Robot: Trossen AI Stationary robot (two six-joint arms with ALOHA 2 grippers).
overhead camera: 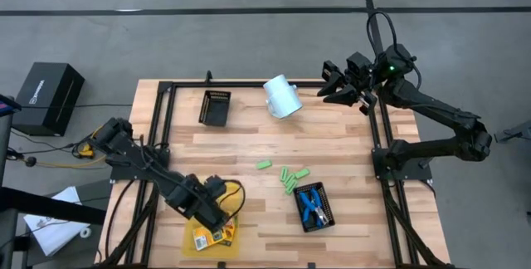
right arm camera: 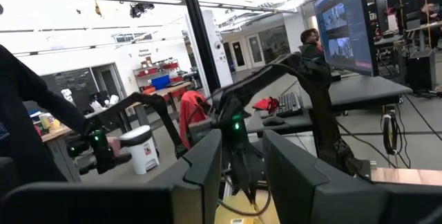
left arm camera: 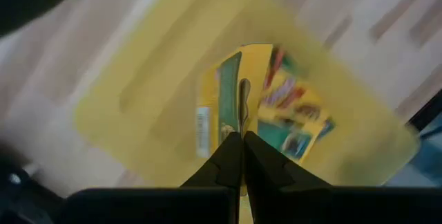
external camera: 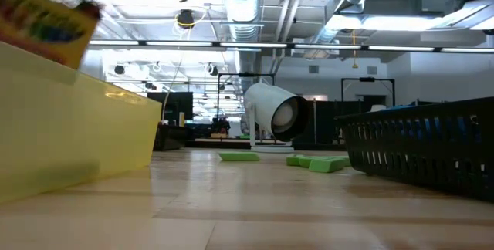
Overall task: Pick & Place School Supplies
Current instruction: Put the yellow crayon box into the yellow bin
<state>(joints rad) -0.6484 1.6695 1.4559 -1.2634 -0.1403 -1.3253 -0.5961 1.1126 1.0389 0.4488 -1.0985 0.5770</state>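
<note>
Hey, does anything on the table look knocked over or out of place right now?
Nothing looks knocked over: the white lamp-like thing stands on its base near the far edge, its mouth facing along the table in the low view. Several light-green pieces sit loose on the wood beside the black mesh tray, not in any tray.

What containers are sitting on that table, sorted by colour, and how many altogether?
Black mesh trays: 2
Yellow tray: 1
Total: 3
</note>
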